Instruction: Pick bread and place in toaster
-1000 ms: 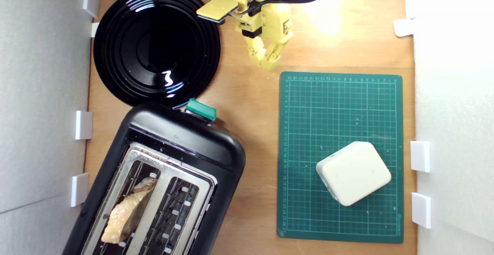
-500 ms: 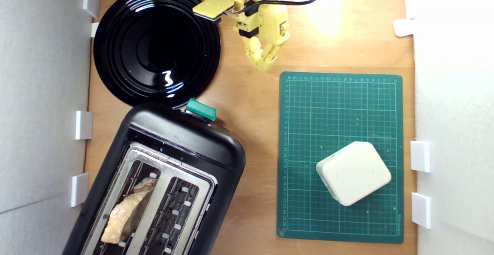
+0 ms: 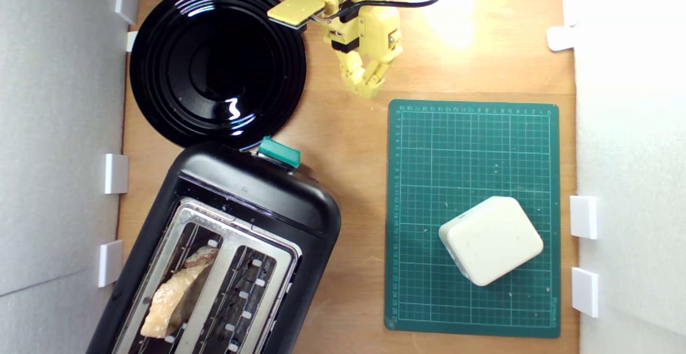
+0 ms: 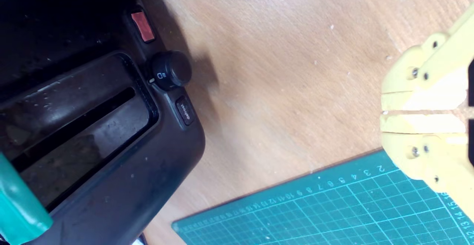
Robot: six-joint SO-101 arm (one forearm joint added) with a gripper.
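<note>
The bread (image 3: 174, 292) sits down in the toaster (image 3: 252, 193), in the slot nearer the exterior view's left, leaning along the slot with its crust end up toward the lever side. The other slot is empty of bread. The toaster is glossy black with a silver top plate, set at an angle on the wooden table (image 3: 348, 145); its teal lever knob (image 3: 278, 152) is on the end nearest the black plate (image 3: 217, 62). The plate touches or nearly touches that end of the toaster.

The yellow gripper (image 3: 368, 90) is away from the toaster, past the plate's edge on the exterior view's right side, over bare wood just beyond the green cutting mat (image 3: 474, 217). Jaws are pressed together, holding nothing; in the wrist view (image 4: 385, 112) the two fingertips meet with only a thin seam between them.

A cream-white block (image 3: 490, 240) rests on the mat, well apart from the toaster. The wrist view shows the toaster's side with a round black dial (image 4: 171, 70), a small red button (image 4: 142, 26) and the mat's corner.
</note>
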